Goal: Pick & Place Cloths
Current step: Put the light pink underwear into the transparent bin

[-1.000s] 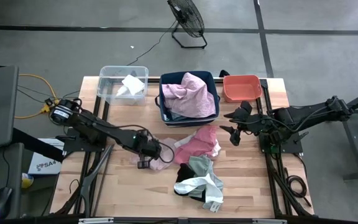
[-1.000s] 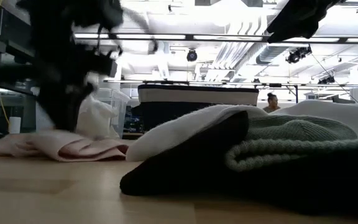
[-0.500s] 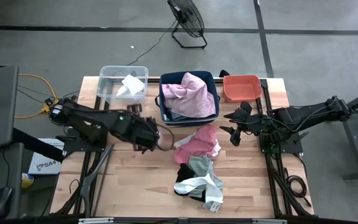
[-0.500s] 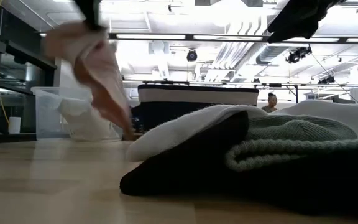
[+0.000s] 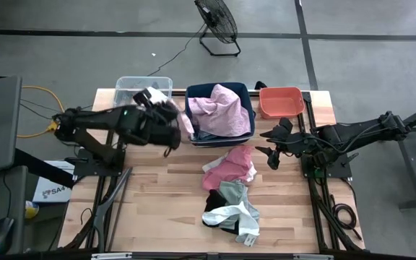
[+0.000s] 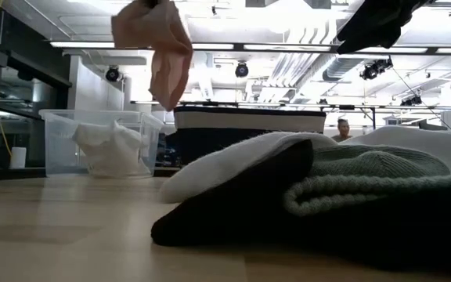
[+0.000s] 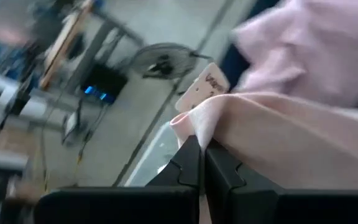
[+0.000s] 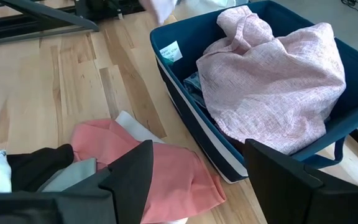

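My left gripper (image 5: 173,121) hovers high between the clear bin (image 5: 125,88) and the navy bin (image 5: 245,94), shut on a light pink cloth (image 6: 161,48) that hangs in the air. My right gripper (image 5: 269,149) waits open above the table, to the right of the pile. In that pile a hot pink cloth (image 5: 230,165) lies flat on the wood, and grey, black and white cloths (image 5: 231,208) are heaped nearer the near edge. A pale pink cloth (image 8: 272,74) fills the navy bin, and a white cloth (image 6: 112,149) sits in the clear bin. My left gripper pinches the light pink cloth between its two shut fingers (image 7: 191,163) at a folded edge (image 7: 194,124), next to its white label. The cloth is lifted clear of the table and hangs slack below the gripper (image 6: 167,78).
A coral bin (image 5: 281,102) stands at the far right corner of the table. The three bins line the far edge. Bare wood shows on the left half of the table (image 5: 157,195). A floor fan (image 5: 217,22) stands beyond the table, and a person is far off in the room (image 6: 341,129).
My left gripper has risen from the table with the light pink cloth and swung toward the far edge, up to the gap between the clear and navy bins. The cloth, which lay on the wood, now hangs clear of it. My right arm has kept still.
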Robot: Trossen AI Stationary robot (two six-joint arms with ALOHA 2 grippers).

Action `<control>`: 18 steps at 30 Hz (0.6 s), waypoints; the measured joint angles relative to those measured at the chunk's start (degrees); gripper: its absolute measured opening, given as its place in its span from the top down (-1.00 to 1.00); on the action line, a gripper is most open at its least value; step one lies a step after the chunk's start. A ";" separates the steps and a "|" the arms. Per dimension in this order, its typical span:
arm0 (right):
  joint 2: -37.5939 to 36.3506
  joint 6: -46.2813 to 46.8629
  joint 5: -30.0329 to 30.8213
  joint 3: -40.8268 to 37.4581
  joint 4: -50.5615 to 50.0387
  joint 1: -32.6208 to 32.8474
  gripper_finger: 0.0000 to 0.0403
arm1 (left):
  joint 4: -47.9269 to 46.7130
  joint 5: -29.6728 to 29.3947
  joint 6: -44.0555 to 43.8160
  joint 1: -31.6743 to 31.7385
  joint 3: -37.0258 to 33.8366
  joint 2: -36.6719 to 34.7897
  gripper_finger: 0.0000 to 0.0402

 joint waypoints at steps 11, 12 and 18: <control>0.00 -0.02 0.00 0.00 -0.04 -0.02 -0.20 | -0.04 -0.61 -4.96 18.75 0.00 -0.04 1.00; 0.00 -0.04 0.00 0.00 -0.07 0.00 -0.20 | -0.04 -0.63 -4.98 20.16 0.00 -0.04 1.00; 0.00 -0.10 0.00 0.00 -0.07 -0.02 -0.20 | -0.04 -0.27 -6.47 27.51 -0.02 -0.04 1.00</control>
